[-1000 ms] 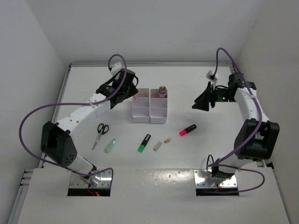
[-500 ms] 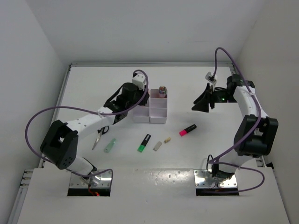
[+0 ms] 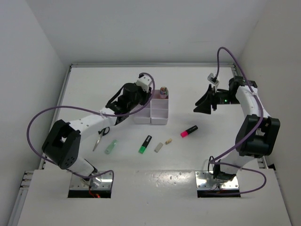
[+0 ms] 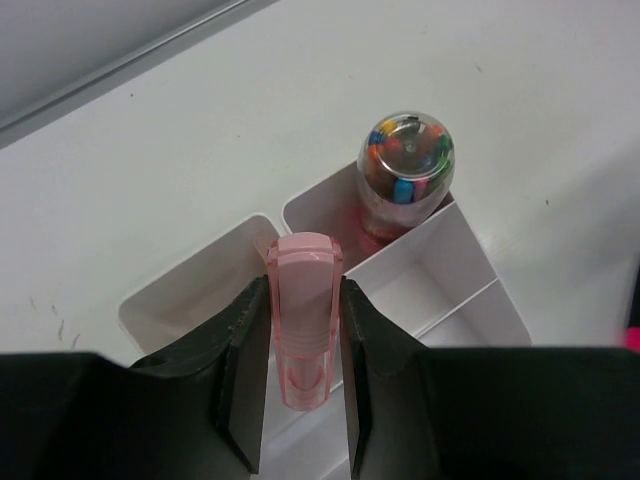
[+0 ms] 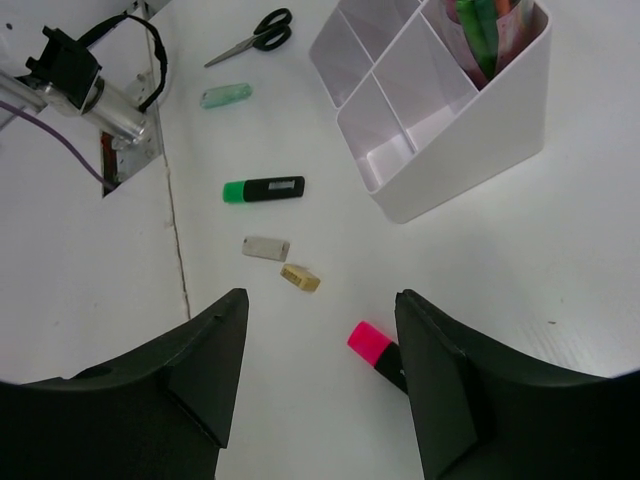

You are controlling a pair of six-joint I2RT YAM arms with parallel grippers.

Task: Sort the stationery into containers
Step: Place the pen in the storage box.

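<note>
My left gripper (image 4: 296, 370) is shut on a pastel pink pen (image 4: 303, 318) and holds it over the white organiser (image 4: 470, 255), above its back-left compartments. In the top view the left gripper (image 3: 137, 96) hangs at the organiser's (image 3: 159, 115) back-left corner. A clear-capped bundle of coloured pens (image 4: 405, 165) stands in the back-right compartment. My right gripper (image 5: 322, 375) is open and empty, held high to the right (image 3: 205, 102). On the table lie a pink highlighter (image 3: 188, 131), green highlighter (image 3: 145, 144), grey eraser (image 3: 158, 147), beige eraser (image 3: 168, 141), green pen (image 3: 110, 147) and scissors (image 3: 100, 135).
The raised table rim (image 3: 150, 65) runs along the back, with white walls on both sides. The arm bases' metal plates (image 3: 91, 181) sit at the near edge.
My left gripper moved a short way right to the organiser's back-left corner, carrying the pink pen. The right arm barely moved.
</note>
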